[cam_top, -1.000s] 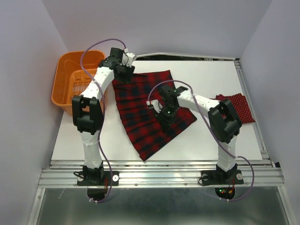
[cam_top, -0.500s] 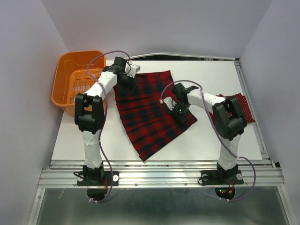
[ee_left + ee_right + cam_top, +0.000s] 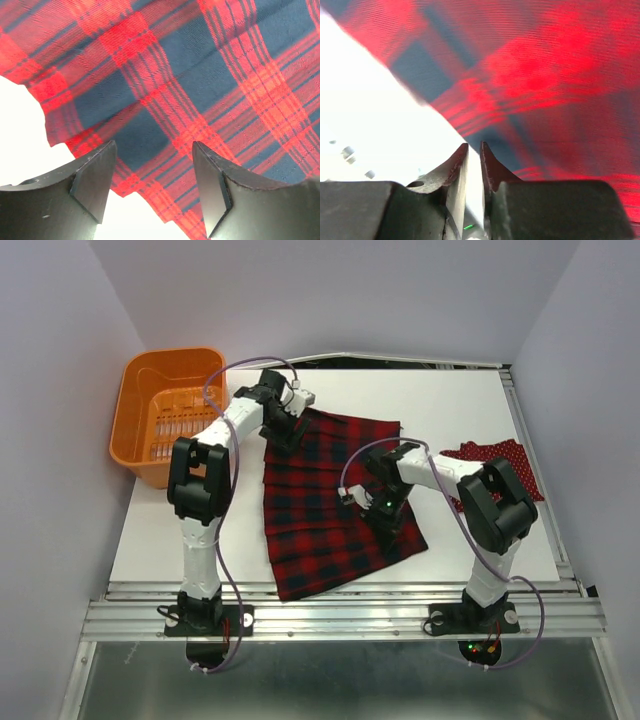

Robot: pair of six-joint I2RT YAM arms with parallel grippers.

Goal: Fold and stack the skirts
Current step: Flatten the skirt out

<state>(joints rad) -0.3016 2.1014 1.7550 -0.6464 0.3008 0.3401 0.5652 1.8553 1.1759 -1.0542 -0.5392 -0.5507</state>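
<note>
The red-and-navy plaid skirt (image 3: 330,510) lies spread flat across the middle of the table. My left gripper (image 3: 290,427) is over its far left corner. In the left wrist view it (image 3: 154,150) is open, with the skirt's edge (image 3: 165,100) below it and nothing between the fingers. My right gripper (image 3: 385,512) is at the skirt's front edge, near its right corner. In the right wrist view it (image 3: 475,145) is nearly closed, with its tips at the cloth's edge (image 3: 545,90). The dark red polka-dot skirt (image 3: 505,462) lies bunched at the right, behind my right arm.
An orange plastic basket (image 3: 132,410) stands at the far left, on the white table (image 3: 450,390). A metal rail (image 3: 340,615) runs along the near edge by the arm bases. Pale walls close in the left, right and back.
Both grippers moved toward me and to the right. The plaid skirt swung with them from a diagonal lie to a straighter one, nearer the front edge. More of the polka-dot skirt came into view from behind the right arm.
</note>
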